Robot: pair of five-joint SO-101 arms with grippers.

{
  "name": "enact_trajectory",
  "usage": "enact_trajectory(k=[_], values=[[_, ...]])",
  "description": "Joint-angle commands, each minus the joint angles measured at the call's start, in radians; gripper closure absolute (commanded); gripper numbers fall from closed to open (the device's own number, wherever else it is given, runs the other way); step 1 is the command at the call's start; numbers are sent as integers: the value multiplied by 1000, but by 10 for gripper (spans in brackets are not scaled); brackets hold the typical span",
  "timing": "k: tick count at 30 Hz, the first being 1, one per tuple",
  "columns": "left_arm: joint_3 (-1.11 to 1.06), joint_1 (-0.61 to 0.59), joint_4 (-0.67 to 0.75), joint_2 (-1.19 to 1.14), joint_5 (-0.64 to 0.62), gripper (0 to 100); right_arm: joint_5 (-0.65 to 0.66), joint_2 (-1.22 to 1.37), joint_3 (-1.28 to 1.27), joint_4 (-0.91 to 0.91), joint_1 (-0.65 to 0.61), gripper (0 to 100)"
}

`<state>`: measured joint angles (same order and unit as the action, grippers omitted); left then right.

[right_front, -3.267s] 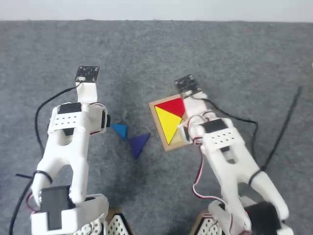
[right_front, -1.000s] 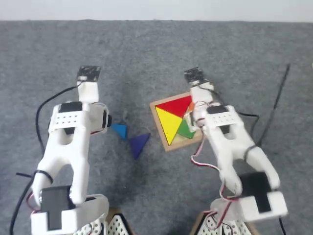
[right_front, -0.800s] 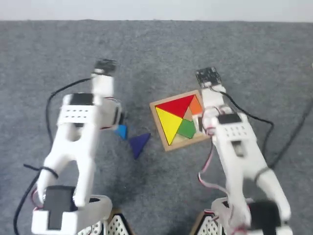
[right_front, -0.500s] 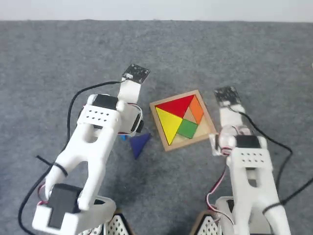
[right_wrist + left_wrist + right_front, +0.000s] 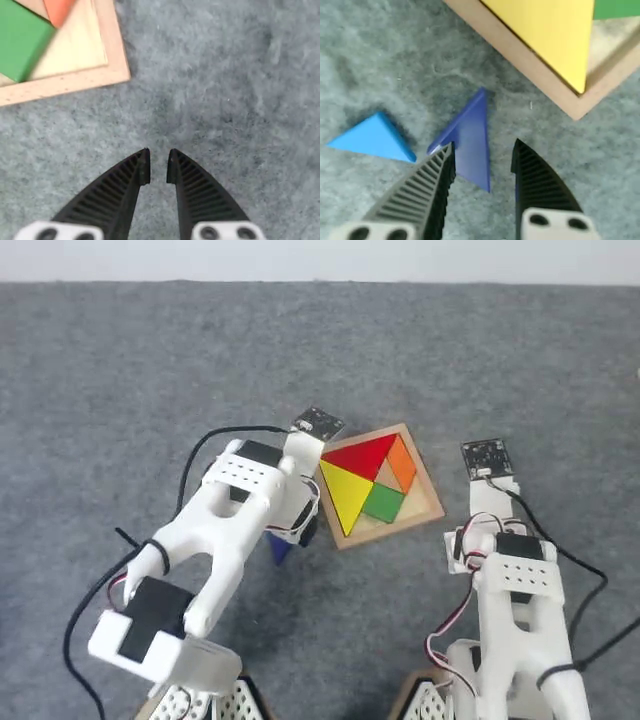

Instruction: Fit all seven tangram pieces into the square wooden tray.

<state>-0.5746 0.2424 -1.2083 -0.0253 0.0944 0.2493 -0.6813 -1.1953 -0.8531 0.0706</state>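
Observation:
The square wooden tray (image 5: 428, 508) lies turned at mid-table and holds a red triangle (image 5: 360, 455), a yellow triangle (image 5: 340, 496), an orange piece (image 5: 402, 462) and a green piece (image 5: 383, 502). My left arm (image 5: 245, 505) hangs over the carpet just left of the tray. Its gripper (image 5: 484, 145) is open, one finger on each side of the dark blue triangle (image 5: 469, 142), which lies flat. A light blue triangle (image 5: 372, 141) lies beside it. My right gripper (image 5: 158, 151) hovers over bare carpet right of the tray (image 5: 107, 50), partly open and holding nothing.
Grey carpet covers the whole table. The tray corner (image 5: 570, 100) with the yellow triangle (image 5: 550, 35) lies close to the dark blue piece. The right arm (image 5: 510, 580) stands at the tray's right side.
The left arm swung right toward the tray and now covers the blue pieces. The right arm drew back off the tray to the right, uncovering the green and orange pieces.

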Motion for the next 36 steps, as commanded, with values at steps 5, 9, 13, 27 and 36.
enact_trajectory(k=[5,9,13,27,36], values=[[-21,2,-5,-72,51,816,6,-35,6,21,12,908],[-13,-48,9,-121,57,816,6,-35,6,18,15,908],[-13,-81,41,-158,58,816,5,-35,6,16,15,908],[25,-80,37,-155,61,976,5,-35,6,18,15,908],[205,-72,-123,-155,86,990,5,-35,6,15,15,908]])
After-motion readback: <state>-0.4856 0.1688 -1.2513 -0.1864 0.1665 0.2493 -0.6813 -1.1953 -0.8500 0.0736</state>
